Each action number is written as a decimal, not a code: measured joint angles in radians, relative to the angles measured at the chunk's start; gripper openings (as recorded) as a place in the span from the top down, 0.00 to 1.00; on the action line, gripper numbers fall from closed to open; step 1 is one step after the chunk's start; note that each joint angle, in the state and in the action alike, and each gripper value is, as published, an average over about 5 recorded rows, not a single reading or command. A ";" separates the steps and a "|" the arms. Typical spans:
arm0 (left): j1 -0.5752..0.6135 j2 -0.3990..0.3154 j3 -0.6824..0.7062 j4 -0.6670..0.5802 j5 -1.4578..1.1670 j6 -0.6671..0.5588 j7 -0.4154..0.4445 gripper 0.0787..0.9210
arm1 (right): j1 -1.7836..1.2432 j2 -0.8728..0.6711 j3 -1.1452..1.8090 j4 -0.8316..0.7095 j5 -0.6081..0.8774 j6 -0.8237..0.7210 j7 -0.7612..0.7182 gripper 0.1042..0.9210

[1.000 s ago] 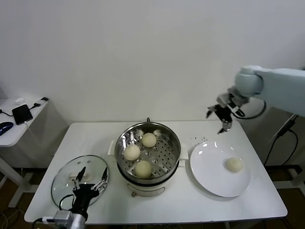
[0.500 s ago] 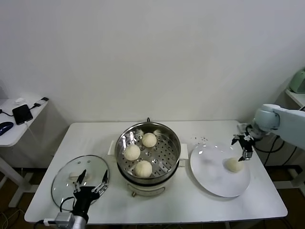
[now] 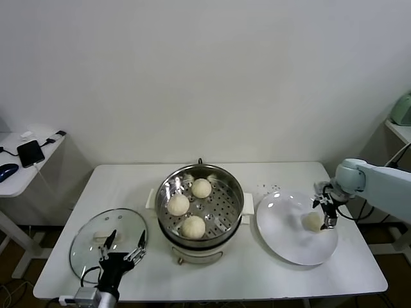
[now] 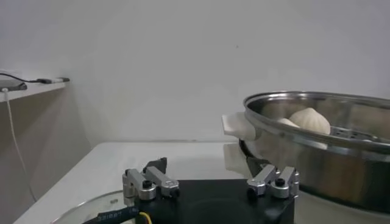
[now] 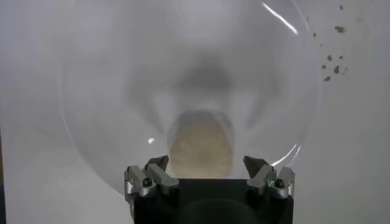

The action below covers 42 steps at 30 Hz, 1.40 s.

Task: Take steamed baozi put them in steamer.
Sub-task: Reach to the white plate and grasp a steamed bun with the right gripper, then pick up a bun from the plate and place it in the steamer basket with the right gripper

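Observation:
Three steamed baozi [image 3: 201,188] [image 3: 178,205] [image 3: 192,226] lie on the perforated tray inside the shiny steamer [image 3: 226,181] at the table's middle. One more baozi [image 3: 312,221] [image 5: 201,146] rests on the white plate [image 3: 289,237] to the right. My right gripper [image 3: 326,206] [image 5: 206,163] hangs open just over this baozi, a finger on each side, not touching it. My left gripper [image 3: 122,244] [image 4: 210,173] stands open low at the front left, over the glass lid [image 3: 87,239], holding nothing. From the left wrist, the steamer [image 4: 317,143] shows with a baozi [image 4: 309,120] inside.
A few dark crumbs [image 3: 271,188] lie on the white table [image 3: 257,276] behind the plate. A side shelf [image 3: 19,173] with a phone and cables stands at the far left. The wall runs close behind the table.
My right arm has swung down from high behind the plate to just over the baozi on it, jaws still open. The left gripper has stayed put.

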<state>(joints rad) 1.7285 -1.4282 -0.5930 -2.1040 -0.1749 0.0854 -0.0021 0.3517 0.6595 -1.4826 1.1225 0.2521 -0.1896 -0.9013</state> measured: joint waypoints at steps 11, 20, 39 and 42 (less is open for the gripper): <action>-0.003 0.003 0.005 0.003 0.001 0.000 -0.001 0.12 | -0.045 0.014 0.033 -0.014 -0.021 -0.013 0.017 0.17; -0.001 0.003 0.002 -0.006 0.000 0.003 -0.005 0.12 | -0.016 0.001 0.014 0.016 -0.016 -0.025 0.016 0.32; -0.014 0.013 0.016 -0.037 -0.002 0.015 0.000 0.12 | 0.628 0.151 -0.349 0.317 0.437 -0.107 0.029 0.32; -0.018 0.012 0.019 -0.039 -0.002 0.015 -0.001 0.12 | 0.693 0.199 -0.364 0.372 0.536 -0.138 0.054 0.32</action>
<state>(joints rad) 1.7109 -1.4163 -0.5742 -2.1425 -0.1769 0.1004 -0.0028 1.0444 0.8585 -1.8465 1.4946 0.7883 -0.3277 -0.8477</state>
